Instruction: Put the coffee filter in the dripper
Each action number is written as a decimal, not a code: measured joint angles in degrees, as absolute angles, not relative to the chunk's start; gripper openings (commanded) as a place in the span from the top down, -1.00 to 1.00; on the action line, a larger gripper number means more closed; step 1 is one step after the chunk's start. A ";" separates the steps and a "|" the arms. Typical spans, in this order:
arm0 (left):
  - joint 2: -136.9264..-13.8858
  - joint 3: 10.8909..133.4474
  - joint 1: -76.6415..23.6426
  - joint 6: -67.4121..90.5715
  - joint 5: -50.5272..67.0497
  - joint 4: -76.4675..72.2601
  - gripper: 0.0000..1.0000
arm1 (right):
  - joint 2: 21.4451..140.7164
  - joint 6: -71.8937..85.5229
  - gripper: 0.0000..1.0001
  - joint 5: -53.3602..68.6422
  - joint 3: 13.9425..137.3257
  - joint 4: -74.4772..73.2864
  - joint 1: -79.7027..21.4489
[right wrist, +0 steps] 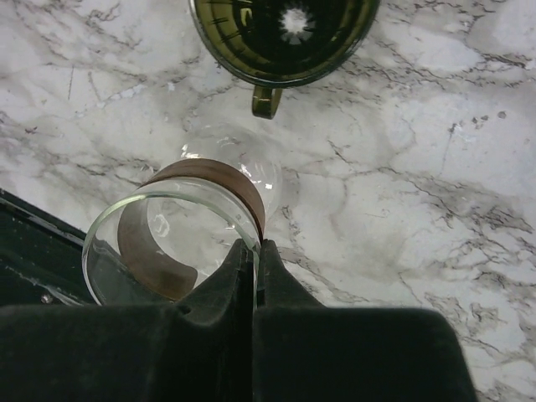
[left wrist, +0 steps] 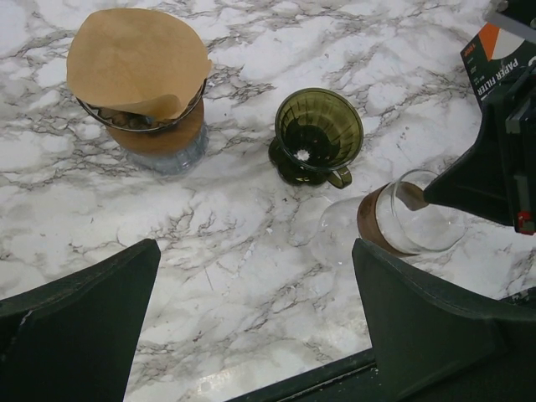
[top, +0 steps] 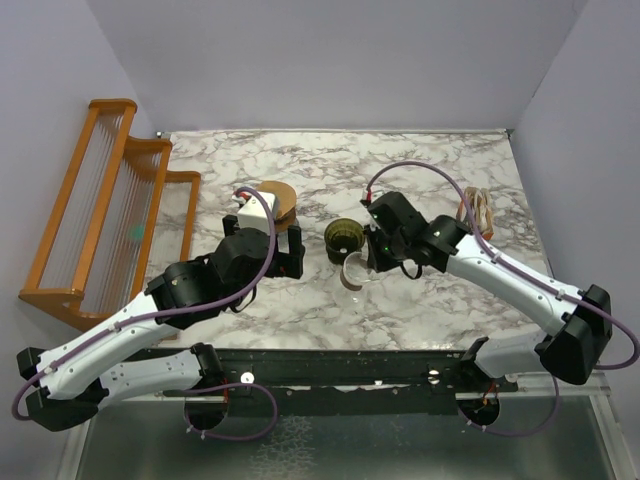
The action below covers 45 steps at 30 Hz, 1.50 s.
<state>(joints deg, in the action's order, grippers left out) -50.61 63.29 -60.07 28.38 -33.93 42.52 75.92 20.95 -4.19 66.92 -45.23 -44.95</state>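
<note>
Right hand is clamped on the tipped glass cup's rim; left hand is open and empty. Dripper stands upright and empty on the counter; coffee filter sits atop the brown-banded stand. Advise keeping the cup clear of the dripper.

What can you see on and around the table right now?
Olive-green translucent cone-shaped dripper: one, dark green, table centre, empty.
Clear glass cup with brown band: one, clear, beside the dripper's handle.
Tan paper filter: one, tan, atop the brown-banded stand, left of the dripper.
Paper filter box: one, dark with orange, table's right side.
Wooden rack: one, orange-brown, left of the table.
Marble table: one, white-grey, under everything.
Left claw: one, black, open, above the table.
Right claw: one, black, shut on the glass cup's rim.
</note>
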 measured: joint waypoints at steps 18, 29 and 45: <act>-50.46 63.29 -60.07 28.45 -33.93 42.54 -0.98 | 82.43 22.55 0.99 -11.29 68.66 -45.15 -54.87; -50.61 63.29 -60.07 28.38 -33.93 42.54 -0.98 | 84.66 24.40 0.99 -13.02 69.12 -44.29 -57.08; -50.70 63.29 -60.07 28.36 -33.93 42.57 -0.98 | 85.19 25.63 0.31 -13.93 69.21 -43.03 -57.41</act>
